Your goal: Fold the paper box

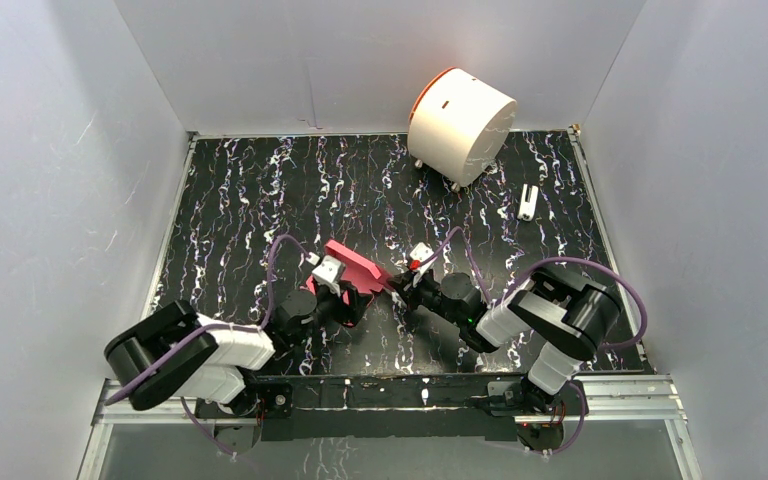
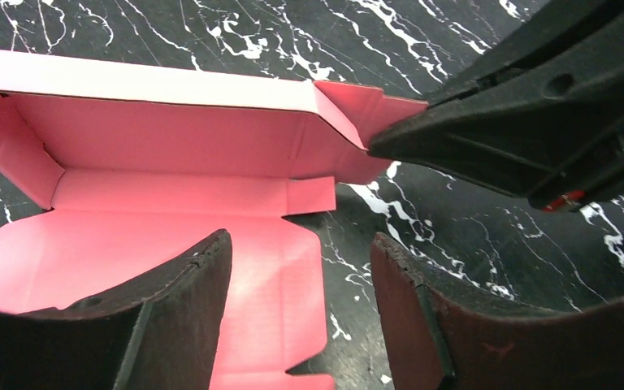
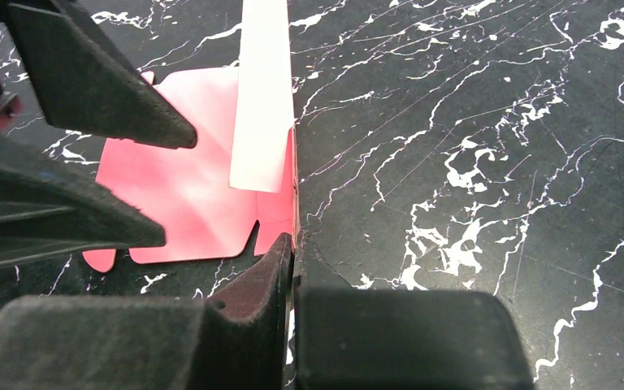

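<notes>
Overall: a paper box (image 1: 355, 262) lies half folded on a black, white-veined table (image 1: 260, 190), with both arms reaching in from the near edge
Paper box, place: about the middle of the table's width, nearer the near edge than the far edge, between the two grippers
Paper box, shape: pink-red card; one long wall stands up with a pale outer face, a short flap is turned up at each end of it, and a flat panel with a notched edge lies on the table on the left gripper's side
Left gripper (image 2: 301, 244): fingers apart with nothing between them; one finger (image 2: 187, 301) is over the flat pink panel, the other over bare table just beside the panel's edge; whether either touches the card cannot be told
Right gripper (image 3: 294, 248): fingers together, pinched on the thin flap at the box's end; in the left wrist view its tip meets the flap at the right end of the upright wall
Grippers, relation: near each other at that end of the box, apart as far as the views show
White cylinder (image 1: 460, 125): orange rim, tilted, by the far edge right of the middle, well apart from the box
Small white piece (image 1: 528, 202): near the right edge, on the near side of the cylinder; too small to tell what it is
</notes>
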You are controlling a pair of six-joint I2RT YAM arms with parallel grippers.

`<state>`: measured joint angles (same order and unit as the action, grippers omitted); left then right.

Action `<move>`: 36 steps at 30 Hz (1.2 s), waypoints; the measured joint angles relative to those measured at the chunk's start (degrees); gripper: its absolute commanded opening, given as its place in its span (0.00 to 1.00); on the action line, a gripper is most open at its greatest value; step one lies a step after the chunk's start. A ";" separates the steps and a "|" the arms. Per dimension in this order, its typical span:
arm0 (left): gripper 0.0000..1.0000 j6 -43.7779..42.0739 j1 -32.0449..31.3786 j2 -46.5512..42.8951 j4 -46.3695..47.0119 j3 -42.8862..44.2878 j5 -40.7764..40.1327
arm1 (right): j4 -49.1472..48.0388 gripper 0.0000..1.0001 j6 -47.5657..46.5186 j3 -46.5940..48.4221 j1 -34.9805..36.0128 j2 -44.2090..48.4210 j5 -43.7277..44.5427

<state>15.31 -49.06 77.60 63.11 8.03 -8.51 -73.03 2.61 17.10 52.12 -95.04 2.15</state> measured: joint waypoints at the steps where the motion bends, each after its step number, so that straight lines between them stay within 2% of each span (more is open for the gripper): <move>1: 0.63 0.22 -0.55 -1.09 -0.79 -0.42 -0.48 | 0.15 0.09 -0.11 0.00 0.00 0.09 0.00; 7: 0.65 0.70 -1.38 -12.11 -10.03 0.20 -4.42 | 1.07 0.09 -1.29 0.00 -0.11 0.85 0.24; 9: 0.65 0.44 -1.38 -12.46 -11.34 1.49 -5.25 | 1.11 0.09 -1.33 0.00 -0.28 0.85 0.22; 14: 0.67 -0.31 -1.90 -4.92 -10.08 2.64 -6.80 | 1.11 0.09 -1.29 0.00 -0.39 0.85 0.13; 20: 0.69 -4.15 -5.95 6.34 -5.88 4.24 -10.88 | 1.11 0.09 -1.14 0.00 -0.42 0.83 -0.61; 28: 0.70 -8.13 -8.87 15.10 1.27 8.50 -16.11 | 0.96 0.10 -1.05 0.00 -0.42 0.70 -1.16; 36: 0.59 -10.34 -9.33 19.61 4.28 10.36 -20.48 | 0.94 0.10 -1.05 0.00 -0.59 0.57 -1.29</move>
<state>4.97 -58.39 97.21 67.40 18.39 -28.99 -72.10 1.56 17.10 51.53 -94.48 0.86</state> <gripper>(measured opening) 0.640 0.097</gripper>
